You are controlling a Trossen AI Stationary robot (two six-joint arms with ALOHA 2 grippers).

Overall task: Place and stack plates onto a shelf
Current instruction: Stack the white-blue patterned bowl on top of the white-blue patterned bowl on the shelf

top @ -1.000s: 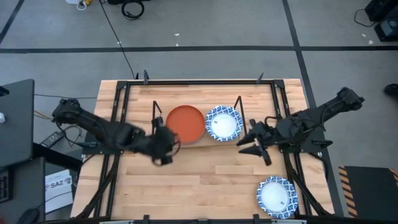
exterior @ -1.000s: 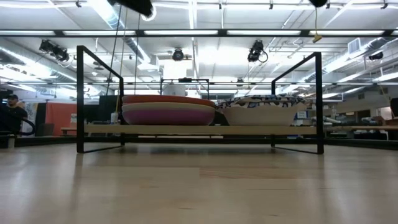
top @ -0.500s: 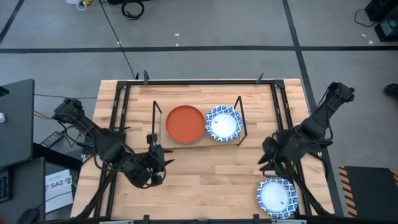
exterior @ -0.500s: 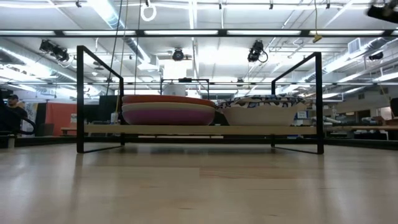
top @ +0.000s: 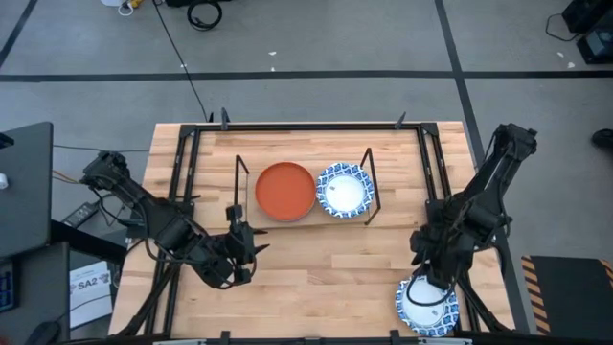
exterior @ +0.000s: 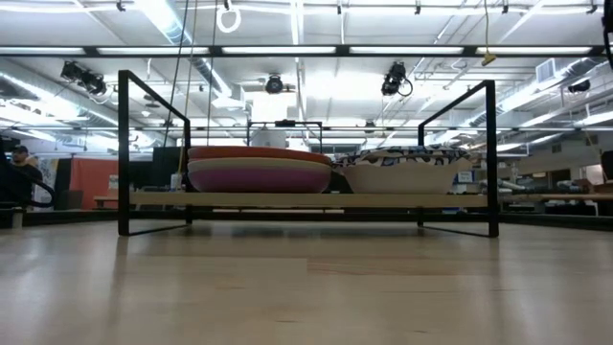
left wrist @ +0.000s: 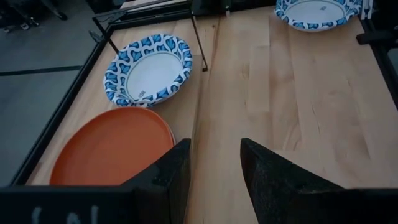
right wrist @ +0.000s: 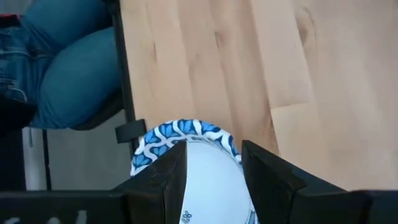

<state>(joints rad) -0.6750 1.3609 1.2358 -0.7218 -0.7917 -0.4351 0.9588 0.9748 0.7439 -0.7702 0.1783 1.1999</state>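
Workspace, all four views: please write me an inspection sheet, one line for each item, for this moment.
Surface: wooden table, bare boards in front of the shelf.
Job's things: shelf holds an orange plate stacked on a magenta plate, with a blue-and-white plate beside them. One more blue-and-white plate lies at the table's near right corner.
Clutter: nothing seen.
Grippers: left gripper is open and empty, in front of the shelf's left end. Right gripper is open above the corner plate, not gripping it.
Cables: one dark cable runs over the floor to the table.
Surroundings: grey floor; a person stands far off; blue-clad legs are beside the table.
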